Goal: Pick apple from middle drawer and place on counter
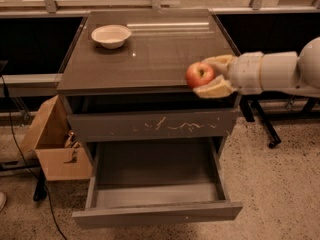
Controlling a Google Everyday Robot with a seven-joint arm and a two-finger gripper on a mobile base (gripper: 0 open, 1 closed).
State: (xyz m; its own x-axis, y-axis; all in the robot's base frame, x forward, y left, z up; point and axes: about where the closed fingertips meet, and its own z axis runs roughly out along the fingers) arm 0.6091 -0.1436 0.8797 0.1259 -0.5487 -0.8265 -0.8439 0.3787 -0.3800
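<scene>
Camera view shows the gripper reaching in from the right, its jaws clamped above and below the apple. The apple is held over the front right edge of the worktop; whether it touches the surface cannot be told. A white bowl sits at the worktop's back left. Below a scratched drawer front, the middle drawer stands pulled open.
</scene>
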